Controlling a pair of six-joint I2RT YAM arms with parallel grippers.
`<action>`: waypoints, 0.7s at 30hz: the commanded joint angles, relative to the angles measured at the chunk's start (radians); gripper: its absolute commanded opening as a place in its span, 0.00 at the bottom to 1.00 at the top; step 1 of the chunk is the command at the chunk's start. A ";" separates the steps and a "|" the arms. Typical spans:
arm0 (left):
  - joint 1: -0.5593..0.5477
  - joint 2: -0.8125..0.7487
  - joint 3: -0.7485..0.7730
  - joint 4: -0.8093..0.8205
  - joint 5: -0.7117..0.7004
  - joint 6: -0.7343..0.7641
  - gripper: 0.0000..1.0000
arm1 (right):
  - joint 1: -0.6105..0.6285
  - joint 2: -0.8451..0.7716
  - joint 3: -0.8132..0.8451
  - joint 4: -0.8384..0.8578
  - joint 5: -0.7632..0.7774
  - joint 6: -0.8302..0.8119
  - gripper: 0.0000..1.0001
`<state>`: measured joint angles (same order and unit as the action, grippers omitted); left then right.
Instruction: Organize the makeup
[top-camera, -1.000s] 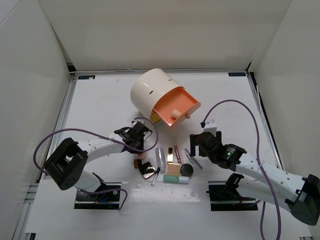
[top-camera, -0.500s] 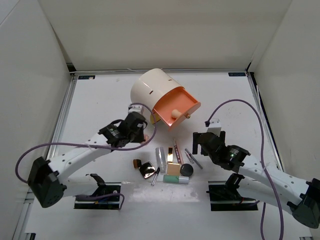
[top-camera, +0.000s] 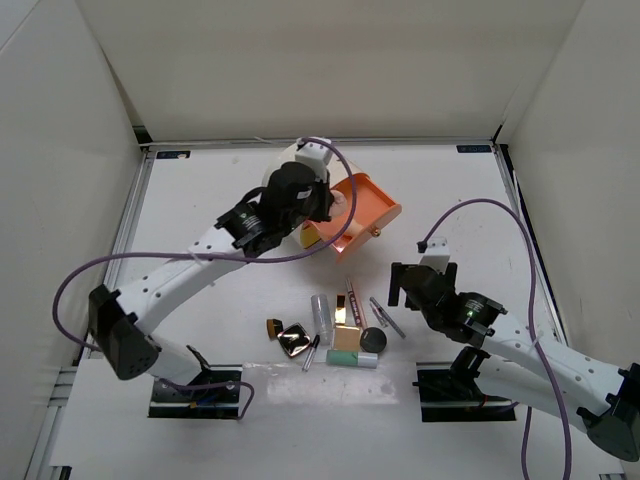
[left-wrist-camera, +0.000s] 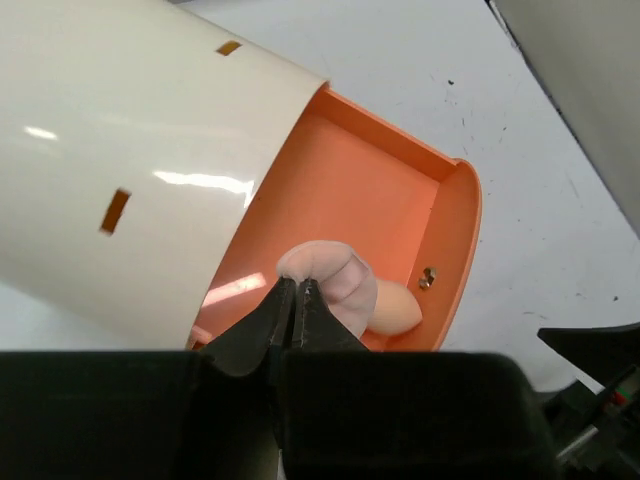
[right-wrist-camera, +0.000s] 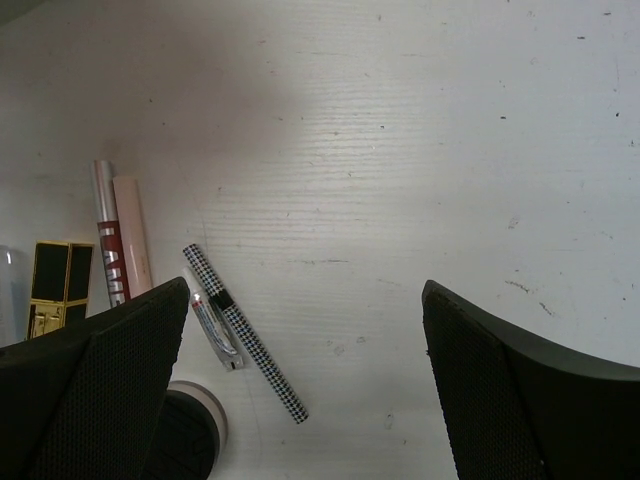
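In the last second I've swung my left gripper (left-wrist-camera: 293, 292), clenched on a pink sponge (left-wrist-camera: 335, 275), from the makeup pile (top-camera: 345, 338) to over the orange drawer (left-wrist-camera: 345, 170), ready to drop, while my right gripper (right-wrist-camera: 305, 300) waits spread above the checkered pencil (right-wrist-camera: 245, 330)

White table (top-camera: 200, 190), plain white walls (top-camera: 330, 70) on three sides.

l. gripper (left-wrist-camera: 294, 292) pinches pink sponge (left-wrist-camera: 335, 275) over orange drawer (left-wrist-camera: 350, 185) of cream cyl. box (left-wrist-camera: 120, 120); peach sponge (left-wrist-camera: 397, 310) in drawer, below it.
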<state>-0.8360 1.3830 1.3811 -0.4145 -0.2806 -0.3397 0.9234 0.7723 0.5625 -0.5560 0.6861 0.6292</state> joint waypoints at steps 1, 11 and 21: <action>-0.014 0.071 0.079 0.040 0.026 0.085 0.12 | 0.000 -0.011 0.016 -0.021 0.035 0.033 0.99; -0.038 0.179 0.162 0.028 0.009 0.113 0.57 | 0.003 -0.021 0.017 -0.025 0.013 0.018 0.99; -0.067 0.028 0.132 -0.082 -0.060 0.033 0.99 | 0.177 0.102 0.063 0.068 -0.051 -0.138 0.99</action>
<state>-0.8925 1.5383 1.5063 -0.4412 -0.2821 -0.2466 1.0153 0.8200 0.5716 -0.5400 0.6147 0.5438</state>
